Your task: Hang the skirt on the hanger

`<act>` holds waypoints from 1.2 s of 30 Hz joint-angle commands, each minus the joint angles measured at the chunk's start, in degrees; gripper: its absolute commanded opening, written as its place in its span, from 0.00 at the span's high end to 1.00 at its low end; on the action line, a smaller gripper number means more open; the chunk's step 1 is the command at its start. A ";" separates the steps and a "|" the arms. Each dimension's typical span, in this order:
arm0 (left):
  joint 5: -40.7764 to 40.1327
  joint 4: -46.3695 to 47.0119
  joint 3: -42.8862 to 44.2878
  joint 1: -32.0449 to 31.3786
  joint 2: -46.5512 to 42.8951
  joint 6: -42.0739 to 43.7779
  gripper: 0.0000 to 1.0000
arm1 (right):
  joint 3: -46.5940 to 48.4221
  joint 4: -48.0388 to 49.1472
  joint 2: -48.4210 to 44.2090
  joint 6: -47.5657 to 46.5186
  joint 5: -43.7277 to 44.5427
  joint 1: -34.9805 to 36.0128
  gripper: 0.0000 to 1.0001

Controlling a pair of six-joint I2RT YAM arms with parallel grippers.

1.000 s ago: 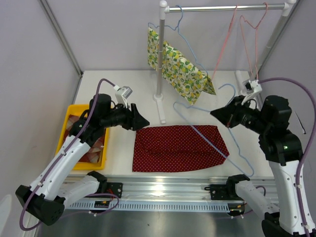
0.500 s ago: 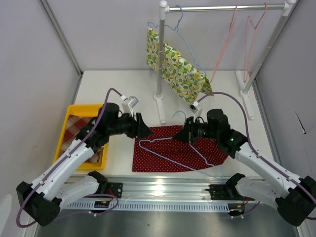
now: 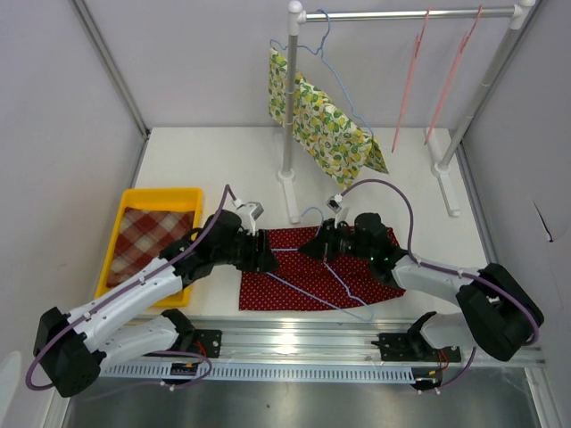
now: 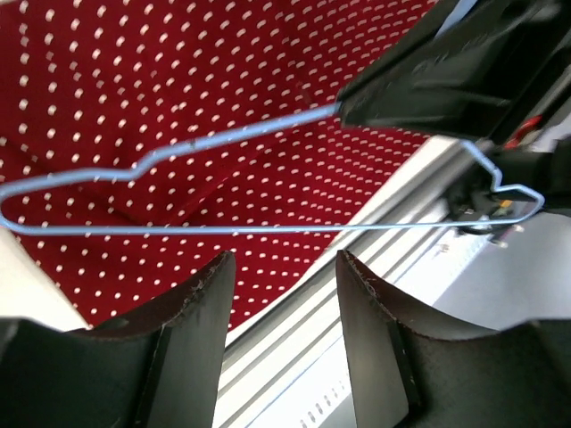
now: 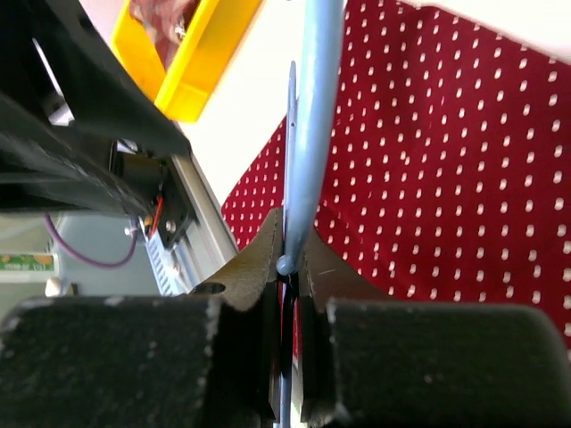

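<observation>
In the last second the right gripper (image 5: 290,234), clamped on the blue hanger (image 4: 223,230), had carried it from the right side down over the red skirt (image 3: 268,299), which lay flat on the table (image 3: 205,152). The left gripper (image 4: 284,263) had moved in to the skirt's left edge, with its jaws apart and empty. The next step was probably to put the hanger into the skirt, and this was not yet begun.

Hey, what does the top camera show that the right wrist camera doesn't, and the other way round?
Only the top view: the clothes rack, the lemon-print garment hanging on it, and two pink hangers. Only the right wrist view: up close, how the right tool pinches the wire of the blue hanger. Both: the red dotted skirt, that hanger and the yellow bin.
</observation>
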 commanded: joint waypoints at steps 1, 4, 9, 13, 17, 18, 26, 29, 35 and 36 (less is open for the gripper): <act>-6.34 0.40 -1.63 -1.59 0.65 -2.09 0.46 | -0.19 12.63 3.66 1.37 -1.84 -0.24 1.00; -8.10 0.22 -2.60 -2.11 2.15 -2.18 0.46 | -0.80 14.56 5.86 1.63 -2.37 -0.24 1.00; -9.08 0.31 -2.87 -3.08 4.43 -1.91 0.45 | -2.38 14.31 5.17 1.63 -2.73 -0.07 1.00; -9.95 -0.13 -2.17 -4.48 6.36 -1.12 0.43 | -3.79 13.87 4.20 1.19 -2.03 0.02 1.00; -12.59 -0.22 -2.25 -5.72 9.00 -0.42 0.41 | -4.40 14.83 4.90 1.19 -1.93 0.02 1.00; -13.46 -0.13 -2.43 -5.72 9.62 -0.33 0.41 | -4.58 15.10 5.17 1.28 -1.85 0.02 1.00; -14.34 2.59 -2.69 -5.72 14.45 -0.33 0.41 | -4.49 15.89 6.14 0.93 -2.55 -0.24 1.00; -15.84 2.68 -1.99 -5.72 16.29 0.11 0.41 | -4.49 15.54 5.78 0.76 -3.25 -0.51 1.00; -16.81 3.39 -2.16 -5.72 18.23 0.46 0.41 | -5.20 14.31 4.99 0.14 -2.99 -0.42 1.00; -16.99 3.39 -2.16 -5.72 18.58 0.55 0.41 | -5.46 14.31 4.99 0.05 -2.90 -0.33 1.00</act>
